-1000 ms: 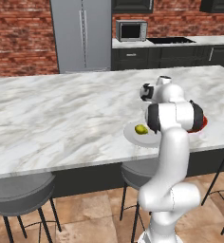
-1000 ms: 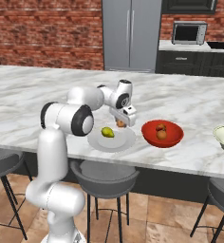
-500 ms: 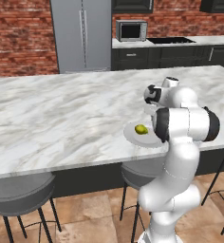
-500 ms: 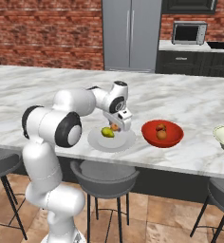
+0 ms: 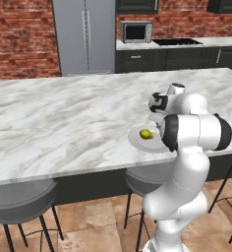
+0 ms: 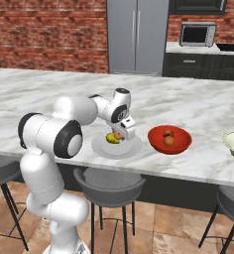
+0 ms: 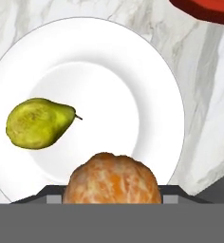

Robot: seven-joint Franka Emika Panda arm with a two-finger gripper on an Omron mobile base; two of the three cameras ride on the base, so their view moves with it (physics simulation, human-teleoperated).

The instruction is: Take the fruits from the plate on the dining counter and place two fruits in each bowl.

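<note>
While fingers (image 6: 123, 134) clamp orange fruit (image 7: 112, 179), pear (image 7: 38, 123) beside, on plate (image 7: 147, 85)

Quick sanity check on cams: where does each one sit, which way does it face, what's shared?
Left base view: behind-left, facing the dining counter; arm lower right.
Right base view: behind-right, facing plate, red bowl; arm lower left.
Hand view: on the hand, looking down past the gripper at the orange fruit.
Shared: the pear.

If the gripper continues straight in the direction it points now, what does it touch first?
Most likely the plate, beneath the orange fruit, which lies right between the fingertips of the gripper. Depth is unclear, so contact may already exist.
</note>
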